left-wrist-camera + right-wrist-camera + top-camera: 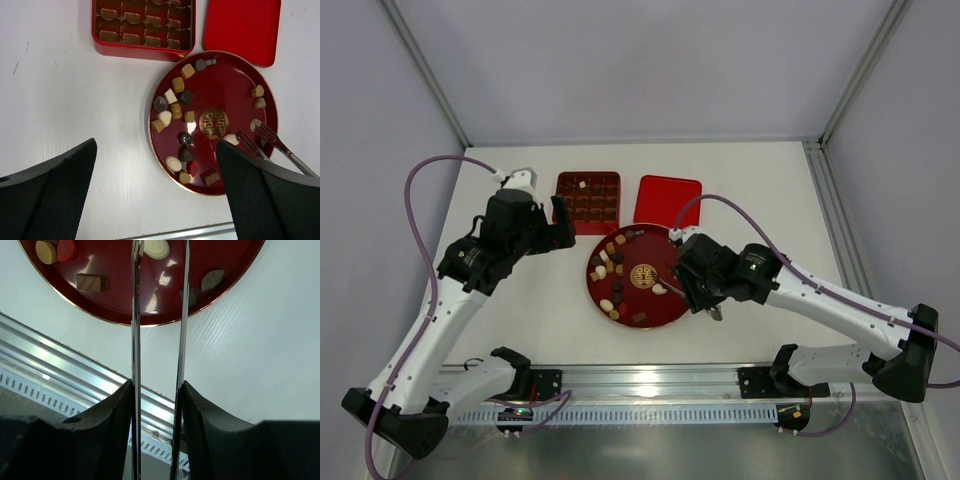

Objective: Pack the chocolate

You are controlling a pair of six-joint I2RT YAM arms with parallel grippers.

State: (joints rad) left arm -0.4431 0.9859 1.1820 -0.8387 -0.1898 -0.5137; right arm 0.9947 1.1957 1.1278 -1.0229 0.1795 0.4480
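The chocolate (176,110) lies mostly scattered on the round red plate (235,75) at the middle of the worktop (520,300), dark, tan and cream pieces clustered on its left half, with a few along its right rim. Only one small white piece sits in the compartments of the red box (142,50) just beyond the plate, to the far left, and the red lid (240,30) lies to the right of the box. My right tool (157,390) is clamped on the metal tongs (135,315), whose arms stand apart, their tips over the near right part of the plate by a cream-white piece (156,247). I cannot tell whether they touch it. My left tool (156,150) hangs to the left of the plate, fingers spread wide, holding nothing.
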